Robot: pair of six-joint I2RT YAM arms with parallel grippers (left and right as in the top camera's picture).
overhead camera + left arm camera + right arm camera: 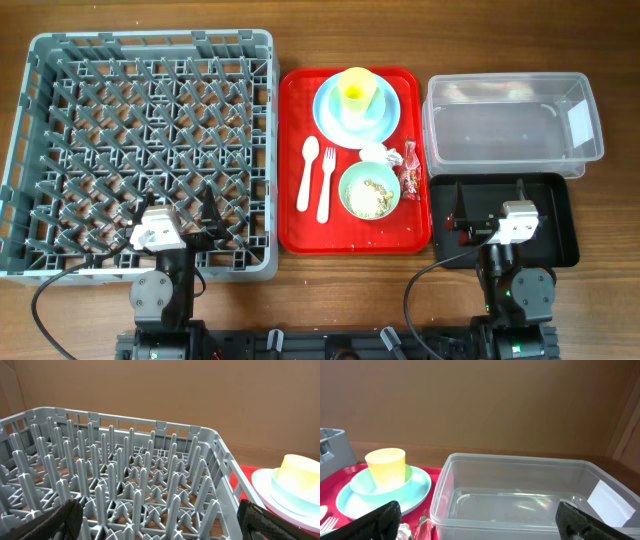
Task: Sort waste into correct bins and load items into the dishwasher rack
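The grey dishwasher rack (150, 40) fills the left and holds nothing; its pegs (125, 475) fill the left wrist view. My left gripper (177, 208) hangs open over its near edge. On the red serving tray (300, 225) a yellow cup (357, 90) stands in a mint bowl on the light-blue plate (330, 115). Below them lie a white spoon (308, 170), a fork (326, 180), a napkin (378, 153), a red wrapper (410, 170) and a bowl (347, 185) with food scraps (375, 195). My right gripper (488, 200) is open above the black tray (555, 215), facing the clear tub (520, 495).
The clear tub (505, 130) stands at the back right with a white label on its right end, directly behind the black tray. The cup (386, 467) and wrapper (422, 530) show left of the tub in the right wrist view. Wooden tabletop surrounds everything.
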